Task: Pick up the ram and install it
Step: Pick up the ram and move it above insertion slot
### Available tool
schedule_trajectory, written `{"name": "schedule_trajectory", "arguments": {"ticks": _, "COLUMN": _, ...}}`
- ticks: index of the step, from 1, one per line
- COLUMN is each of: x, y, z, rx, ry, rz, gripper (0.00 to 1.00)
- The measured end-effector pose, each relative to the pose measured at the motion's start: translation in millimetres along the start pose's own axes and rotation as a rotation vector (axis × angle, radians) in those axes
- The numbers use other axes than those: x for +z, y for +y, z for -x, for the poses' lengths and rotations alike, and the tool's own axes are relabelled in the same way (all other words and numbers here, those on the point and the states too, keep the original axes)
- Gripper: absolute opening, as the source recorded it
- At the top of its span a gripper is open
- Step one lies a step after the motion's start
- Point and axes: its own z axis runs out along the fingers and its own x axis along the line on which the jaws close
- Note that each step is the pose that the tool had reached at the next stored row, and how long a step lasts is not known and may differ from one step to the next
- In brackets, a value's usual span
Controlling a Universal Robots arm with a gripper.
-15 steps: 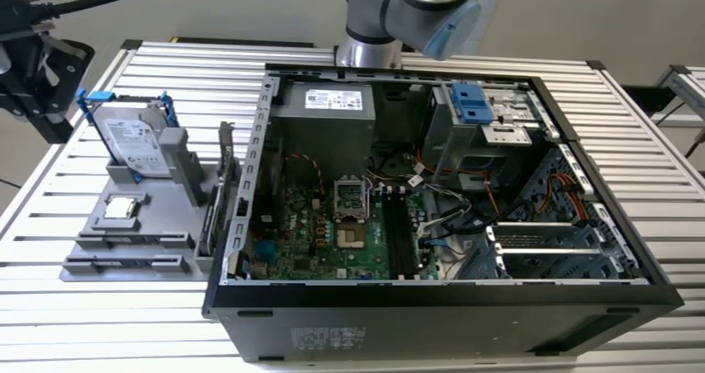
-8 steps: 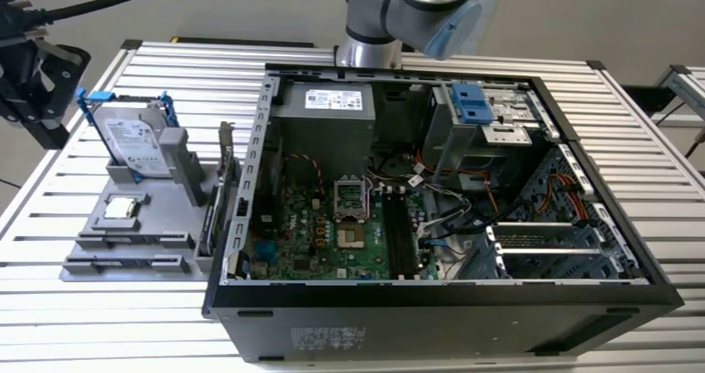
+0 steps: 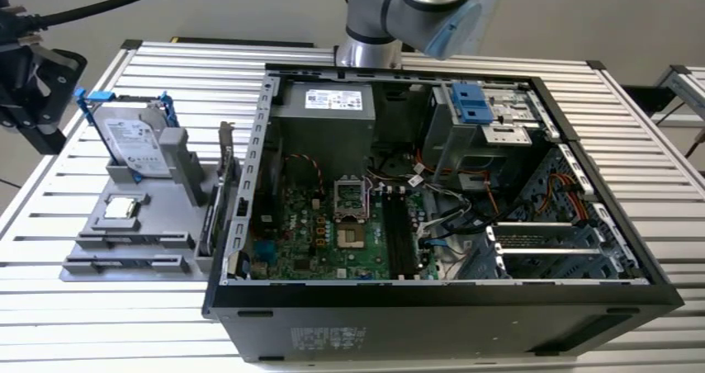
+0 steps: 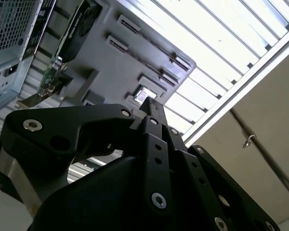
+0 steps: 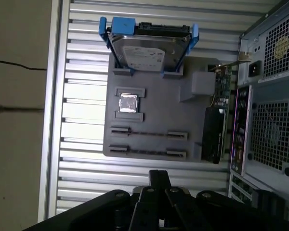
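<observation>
Hovering empty, fingers pressed together, the black gripper points toward the grey plastic tray on the slatted metal counter. The thin dark ram stick sits edge-on in a tray slot, ahead of the gripper and apart from it, long axis crosswise to the fingers.

Hard drive and CPU chip on tray, beside computer case
</observation>
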Motion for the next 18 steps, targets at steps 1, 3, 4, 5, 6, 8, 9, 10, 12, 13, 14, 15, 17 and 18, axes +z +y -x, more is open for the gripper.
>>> {"name": "schedule_trajectory", "arguments": {"ticks": 1, "x": 0.0, "y": -0.5, "z": -0.1, "rx": 0.000, "ry": 0.0000, "rz": 0.0000, "gripper": 0.00}}
{"name": "schedule_trajectory", "arguments": {"ticks": 3, "x": -0.1, "y": -1.1, "z": -0.1, "rx": 0.000, "ry": 0.0001, "rz": 0.0000, "gripper": 0.00}}
{"name": "schedule_trajectory", "arguments": {"ticks": 4, "x": -0.1, "y": -1.1, "z": -0.1, "rx": 0.000, "ry": 0.0000, "rz": 0.0000, "gripper": 0.00}}
{"name": "schedule_trajectory", "arguments": {"ticks": 5, "x": -0.1, "y": -1.2, "z": 0.0, "rx": 0.000, "ry": 0.0000, "rz": 0.0000, "gripper": 0.00}}
{"name": "schedule_trajectory", "arguments": {"ticks": 6, "x": 0.0, "y": -1.3, "z": -0.1, "rx": -0.001, "ry": 0.0000, "rz": 0.0000, "gripper": 0.00}}
{"name": "schedule_trajectory", "arguments": {"ticks": 8, "x": -0.1, "y": -1.3, "z": -0.1, "rx": -0.001, "ry": 0.0001, "rz": 0.0000, "gripper": 0.00}}
{"name": "schedule_trajectory", "arguments": {"ticks": 9, "x": 0.0, "y": -1.3, "z": -0.1, "rx": -0.002, "ry": 0.0000, "rz": 0.0000, "gripper": 0.00}}
{"name": "schedule_trajectory", "arguments": {"ticks": 10, "x": -0.1, "y": -1.3, "z": -0.1, "rx": -0.002, "ry": 0.0000, "rz": 0.0000, "gripper": 0.00}}
{"name": "schedule_trajectory", "arguments": {"ticks": 12, "x": -0.1, "y": -1.3, "z": -0.1, "rx": -0.002, "ry": 0.0001, "rz": 0.0000, "gripper": 0.00}}
{"name": "schedule_trajectory", "arguments": {"ticks": 13, "x": 0.0, "y": -1.3, "z": -0.1, "rx": -0.002, "ry": 0.0000, "rz": 0.0000, "gripper": 0.00}}
{"name": "schedule_trajectory", "arguments": {"ticks": 14, "x": -0.1, "y": -1.3, "z": -0.1, "rx": -0.002, "ry": 0.0000, "rz": 0.0000, "gripper": 0.00}}
{"name": "schedule_trajectory", "arguments": {"ticks": 15, "x": -0.1, "y": -1.3, "z": -0.1, "rx": -0.001, "ry": 0.0001, "rz": 0.0000, "gripper": 0.00}}
{"name": "schedule_trajectory", "arguments": {"ticks": 17, "x": -0.1, "y": -1.3, "z": -0.1, "rx": 0.002, "ry": -0.0001, "rz": 0.0000, "gripper": 0.00}}
{"name": "schedule_trajectory", "arguments": {"ticks": 18, "x": -0.1, "y": -1.3, "z": -0.1, "rx": 0.004, "ry": -0.0002, "rz": 0.0000, "gripper": 0.00}}
